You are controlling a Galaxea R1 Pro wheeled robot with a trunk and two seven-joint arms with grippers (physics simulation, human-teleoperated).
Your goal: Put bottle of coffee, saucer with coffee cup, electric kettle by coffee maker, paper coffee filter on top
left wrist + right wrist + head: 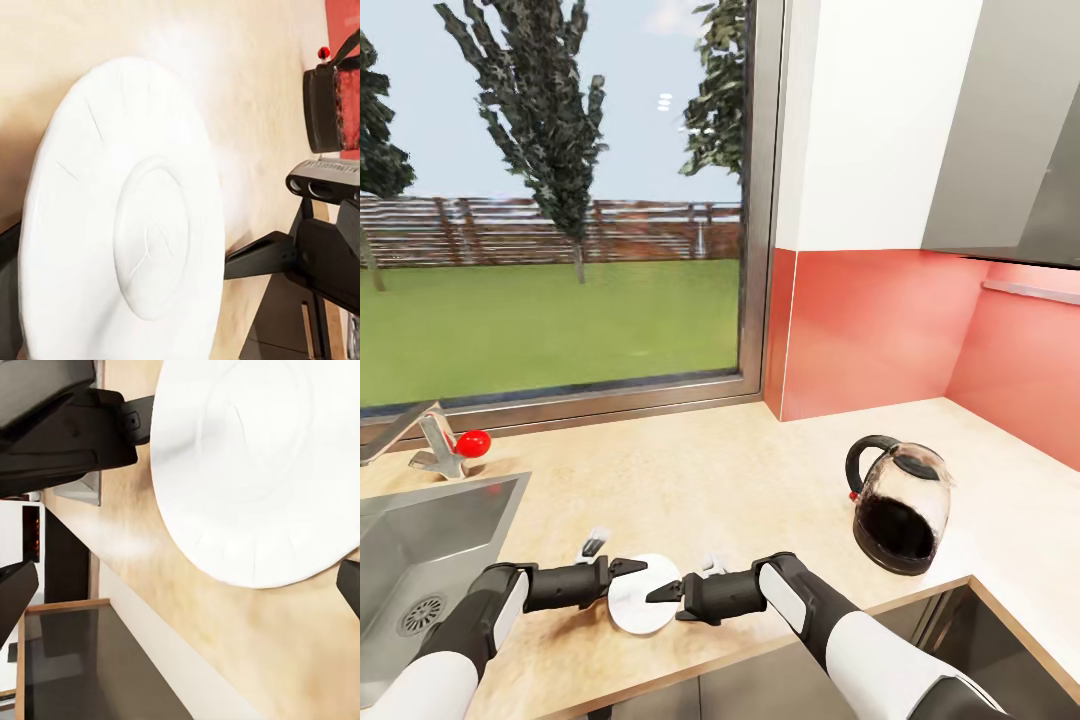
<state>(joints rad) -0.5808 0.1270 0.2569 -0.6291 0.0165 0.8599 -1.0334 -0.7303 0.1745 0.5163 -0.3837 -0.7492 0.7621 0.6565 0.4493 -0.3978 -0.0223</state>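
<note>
Both claws meet over the saucer (638, 600), which is held up above the kitchen countertop (710, 480) near its front edge. The left gripper (628, 568) reaches from the left and the right gripper (663, 593) from the right, their black tips at the plate's rim; whether one or both are clamped on it, I cannot tell. Both forearms lie low and nearly level. Further right stands the electric kettle (900, 515), well apart. To the left is a steel sink (430, 545) with a faucet (430, 440), behind it a big window (550, 190), and off to the right a red wall (880, 330).
</note>
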